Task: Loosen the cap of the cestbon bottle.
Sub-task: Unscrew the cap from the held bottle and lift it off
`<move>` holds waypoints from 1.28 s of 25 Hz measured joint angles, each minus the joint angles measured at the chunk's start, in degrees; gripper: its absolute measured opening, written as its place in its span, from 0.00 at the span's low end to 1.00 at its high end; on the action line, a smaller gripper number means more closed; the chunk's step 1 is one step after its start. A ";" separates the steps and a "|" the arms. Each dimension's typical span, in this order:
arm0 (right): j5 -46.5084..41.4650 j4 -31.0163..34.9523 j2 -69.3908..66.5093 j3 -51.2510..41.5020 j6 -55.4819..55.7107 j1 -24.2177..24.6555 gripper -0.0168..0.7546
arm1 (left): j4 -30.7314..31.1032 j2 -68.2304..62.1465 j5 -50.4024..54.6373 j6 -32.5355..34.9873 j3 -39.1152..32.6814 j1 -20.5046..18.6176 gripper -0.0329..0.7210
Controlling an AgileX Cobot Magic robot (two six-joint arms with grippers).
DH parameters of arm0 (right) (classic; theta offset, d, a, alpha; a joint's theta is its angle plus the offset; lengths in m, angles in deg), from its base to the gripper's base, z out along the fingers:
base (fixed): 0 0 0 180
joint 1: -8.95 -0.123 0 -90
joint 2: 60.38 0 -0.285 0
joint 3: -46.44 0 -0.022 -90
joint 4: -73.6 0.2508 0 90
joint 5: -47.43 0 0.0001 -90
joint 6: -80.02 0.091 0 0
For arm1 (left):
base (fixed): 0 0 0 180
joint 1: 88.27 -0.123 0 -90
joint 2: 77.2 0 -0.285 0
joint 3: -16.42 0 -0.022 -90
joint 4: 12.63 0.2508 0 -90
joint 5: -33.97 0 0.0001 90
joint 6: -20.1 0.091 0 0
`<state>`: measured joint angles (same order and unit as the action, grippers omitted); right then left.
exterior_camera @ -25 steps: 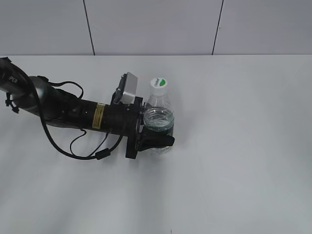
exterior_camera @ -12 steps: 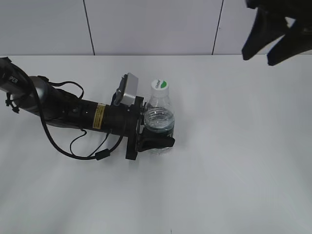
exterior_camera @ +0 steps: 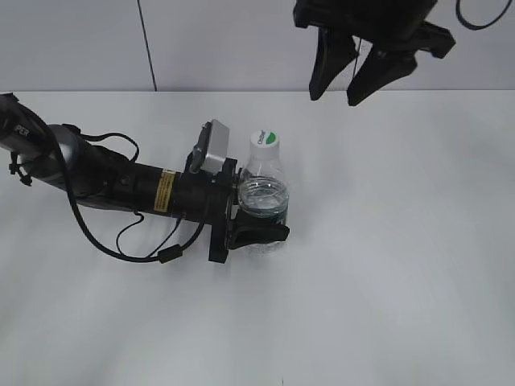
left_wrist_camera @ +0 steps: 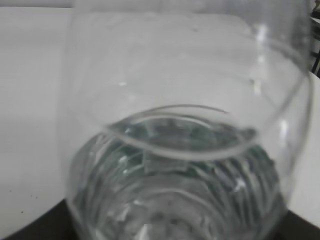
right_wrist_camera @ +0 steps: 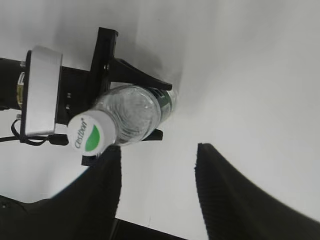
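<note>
With your left gripper [exterior_camera: 259, 217] clamped around the upright cestbon bottle [exterior_camera: 263, 197], you are in the approach step: bring your right gripper [exterior_camera: 352, 76], jaws spread and empty, down and left until the cap [exterior_camera: 263, 141] sits between its fingers, then close.

one cestbon bottle [exterior_camera: 263, 201], one cap [exterior_camera: 263, 139], two grippers.

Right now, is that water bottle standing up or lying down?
Standing upright: the bottle rests on the table, cap on top.
</note>
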<state>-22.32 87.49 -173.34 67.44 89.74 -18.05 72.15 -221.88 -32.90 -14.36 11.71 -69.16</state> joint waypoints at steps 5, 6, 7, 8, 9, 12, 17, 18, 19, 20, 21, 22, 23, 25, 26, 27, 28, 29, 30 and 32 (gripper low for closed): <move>0.00 0.00 -4.35 4.23 0.65 -2.32 0.50 | -0.06 0.00 0.11 0.17 0.00 0.00 0.59; 0.00 0.00 -5.12 4.97 0.68 -2.72 0.50 | -0.11 0.00 0.11 0.17 0.00 0.00 0.59; -0.06 0.00 -5.66 5.59 0.75 -3.02 0.50 | -0.13 0.00 0.11 0.17 0.00 0.00 0.59; -0.06 0.00 -6.30 6.36 0.82 -3.37 0.50 | -0.24 0.00 0.16 0.17 0.00 0.00 0.59; -0.11 0.00 -6.91 7.07 0.81 -3.72 0.50 | -0.33 0.00 0.17 0.17 0.00 0.00 0.59; -0.11 0.00 -8.17 8.07 0.85 -4.87 0.50 | -0.49 0.00 0.23 0.17 0.00 0.00 0.59; -0.11 -0.13 -9.19 8.37 0.93 -7.15 0.50 | -0.68 0.00 0.27 0.17 0.00 0.00 0.59; -0.11 -0.13 -9.30 8.40 0.93 -7.45 0.50 | -0.68 0.00 0.28 0.17 0.00 0.00 0.59; -0.11 -0.23 -9.37 8.40 0.98 -7.72 0.50 | -0.75 0.00 0.28 0.17 0.00 0.00 0.59; -0.11 -0.43 -9.37 8.40 1.02 -7.97 0.50 | -0.82 0.00 0.28 0.17 0.00 0.00 0.59; -0.11 -0.66 -9.37 8.40 1.15 -8.05 0.50 | -0.88 0.00 0.33 0.22 0.00 0.00 0.59; -0.11 -0.93 -9.37 8.40 1.21 -8.09 0.50 | -0.96 0.00 0.39 0.21 0.00 0.00 0.59; -0.11 -1.27 -9.37 8.40 1.29 -8.09 0.50 | -1.08 0.00 0.43 0.21 0.00 0.00 0.59; -0.11 -2.45 -9.37 8.40 1.53 -8.09 0.50 | -1.20 0.00 0.43 0.21 0.00 0.00 0.59; -0.11 -2.93 -9.37 8.40 1.60 -8.09 0.50 | -1.25 0.00 0.46 0.21 0.00 0.00 0.59; -0.11 -3.19 -9.37 8.40 1.68 -8.09 0.50 | -1.27 0.00 0.50 0.21 0.00 0.00 0.59; -0.11 -3.53 -9.48 8.40 1.70 -8.09 0.50 | -1.32 0.00 0.50 0.21 0.00 0.00 0.59; -0.11 -3.58 -9.61 8.40 1.75 -8.09 0.50 | -1.38 0.00 0.52 0.21 0.00 0.00 0.59; -0.11 -3.58 -9.87 8.40 1.75 -8.09 0.50 | -1.38 0.00 0.52 0.21 0.00 0.00 0.59; -0.11 -3.04 -10.68 8.40 1.75 -8.09 0.50 | -1.38 0.00 0.52 0.27 0.00 0.00 0.59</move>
<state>-22.43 84.45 -184.01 75.84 91.49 -26.14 70.77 -221.88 -32.38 -14.10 11.71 -69.16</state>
